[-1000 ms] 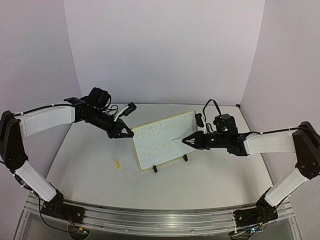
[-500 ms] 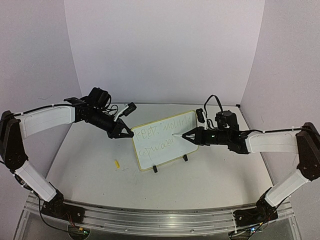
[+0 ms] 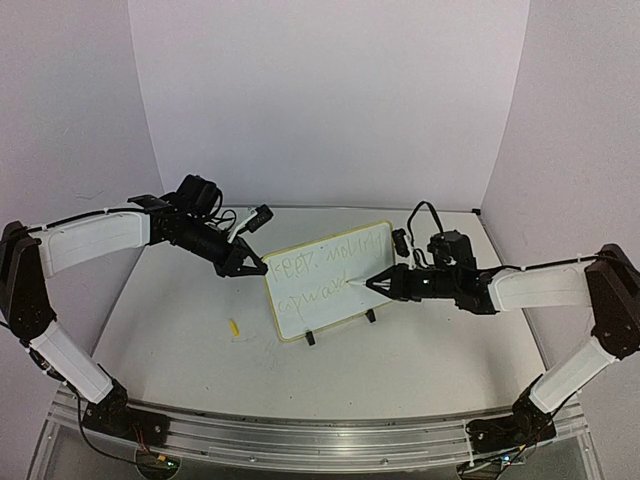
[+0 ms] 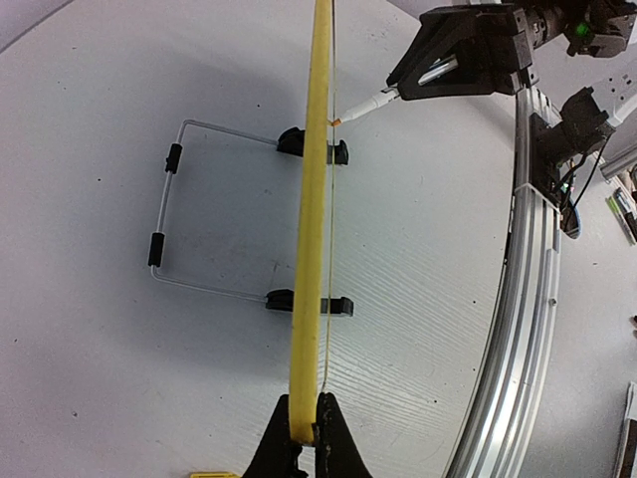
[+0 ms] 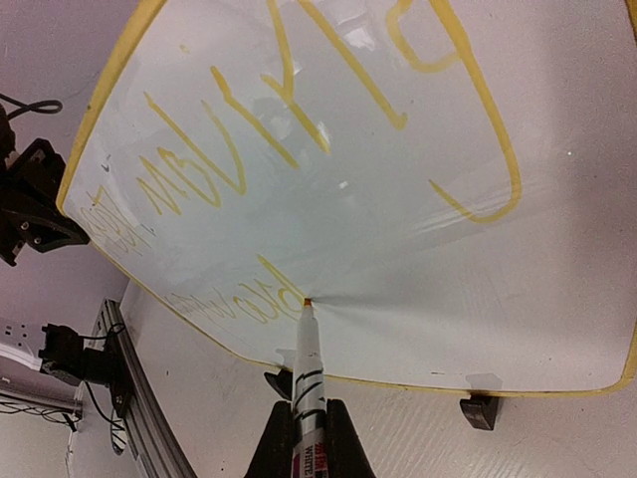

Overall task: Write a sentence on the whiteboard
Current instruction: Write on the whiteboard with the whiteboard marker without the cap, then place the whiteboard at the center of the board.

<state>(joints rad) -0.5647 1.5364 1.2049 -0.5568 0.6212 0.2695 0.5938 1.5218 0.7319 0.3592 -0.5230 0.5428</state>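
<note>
- The whiteboard (image 3: 330, 305) stands near the middle of the bench (image 3: 180, 330). It is propped upright on two black clip feet (image 4: 311, 145) and a thin wire stand (image 4: 164, 214) behind it.
- The left pincer (image 4: 304, 430) is closed on the board's pale yellow rim, at the upper left corner as seen from the top camera.
- The right pincer (image 5: 309, 438) is closed on the barrel of a marker (image 5: 307, 368). The marker's tip touches the board face at the end of the lower line.
- The sentence (image 3: 335, 262) is seen as two lines of thin yellow-green script, and it is hard to read.
- The board is judged light, thin and fairly stiff, with a glossy face that offers little grip. Some give under the tip is suggested by the reflections around it in the right wrist view.
- The support is judged narrow, so a push from the marker could tip or slide the board. The rim is therefore the proper place to take hold, clear of the writing area.
- The marker is judged light and smooth. A hold close to the tip is preferred, so that the tip is kept steady.
- A small yellow piece (image 3: 234, 327) lies on the bench, left of the board. What it is cannot be told.
</note>
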